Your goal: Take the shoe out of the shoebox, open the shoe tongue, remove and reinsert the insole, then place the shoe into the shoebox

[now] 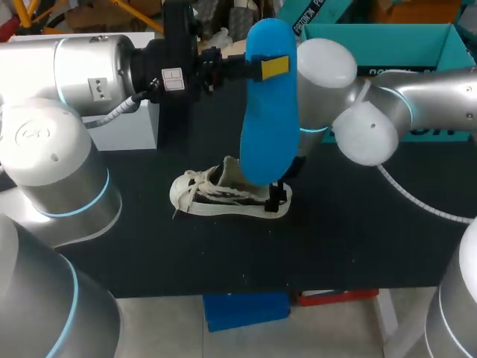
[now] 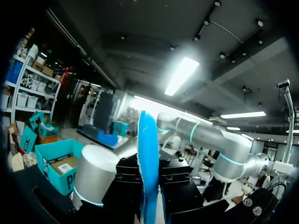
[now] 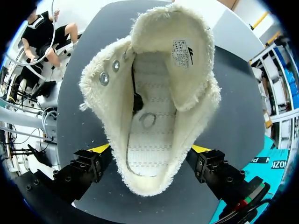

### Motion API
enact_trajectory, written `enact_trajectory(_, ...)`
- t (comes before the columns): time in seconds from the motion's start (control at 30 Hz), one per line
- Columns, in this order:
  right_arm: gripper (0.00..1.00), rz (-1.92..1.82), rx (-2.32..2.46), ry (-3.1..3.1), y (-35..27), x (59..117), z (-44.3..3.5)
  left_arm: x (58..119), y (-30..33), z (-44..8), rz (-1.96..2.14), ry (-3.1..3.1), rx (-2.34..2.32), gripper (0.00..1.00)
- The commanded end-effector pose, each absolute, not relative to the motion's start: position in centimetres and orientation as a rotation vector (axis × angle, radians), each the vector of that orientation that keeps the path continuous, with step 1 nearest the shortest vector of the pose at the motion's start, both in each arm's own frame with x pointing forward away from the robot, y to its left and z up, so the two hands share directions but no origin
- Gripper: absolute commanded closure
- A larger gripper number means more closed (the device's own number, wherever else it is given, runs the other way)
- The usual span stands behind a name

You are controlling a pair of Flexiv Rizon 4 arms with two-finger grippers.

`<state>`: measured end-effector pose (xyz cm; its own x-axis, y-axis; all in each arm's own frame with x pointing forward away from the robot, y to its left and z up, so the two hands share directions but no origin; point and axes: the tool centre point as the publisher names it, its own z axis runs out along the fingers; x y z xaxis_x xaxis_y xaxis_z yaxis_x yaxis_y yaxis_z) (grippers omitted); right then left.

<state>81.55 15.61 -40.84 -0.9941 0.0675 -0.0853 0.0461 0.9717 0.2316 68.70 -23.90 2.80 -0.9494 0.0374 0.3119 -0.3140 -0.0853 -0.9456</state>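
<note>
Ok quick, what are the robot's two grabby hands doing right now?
Left gripper: closed, holding the blue insole up.
Right gripper: closed on the heel of the shoe.

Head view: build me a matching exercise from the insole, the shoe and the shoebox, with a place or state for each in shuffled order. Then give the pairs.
Things:
1. insole
2. shoe
3. shoebox

Places or states:
A. teal, open-topped, behind the right arm
B. blue, held up above the shoe, clamped in the left gripper
C. cream, resting on the black table, heel between the fingers of the right gripper

Pairs: 1-B, 2-C, 3-A.
</note>
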Motion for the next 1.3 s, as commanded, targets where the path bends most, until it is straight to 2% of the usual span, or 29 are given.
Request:
enact_trajectory(0.03, 0.0, 0.674, 0.099, 2.916, 13.9, 80.7, -41.0, 68.7, -24.0, 2.8, 2.125, -1.949, 0.307, 1.0)
enact_trajectory(0.43, 0.0, 1.328, 0.069, 2.738, 14.7, 81.6, -41.8, 68.7, -24.0, 2.8, 2.125, -1.949, 0.307, 1.0)
enact_trajectory(0.57, 0.0, 1.417, 0.046, 2.691, 15.2, 81.8, -41.8, 68.7, -24.0, 2.8, 2.125, -1.949, 0.307, 1.0)
enact_trajectory(1.3, 0.0, 1.359, 0.123, 2.745, 14.3, 81.8, -41.5, 68.7, -24.0, 2.8, 2.125, -1.949, 0.307, 1.0)
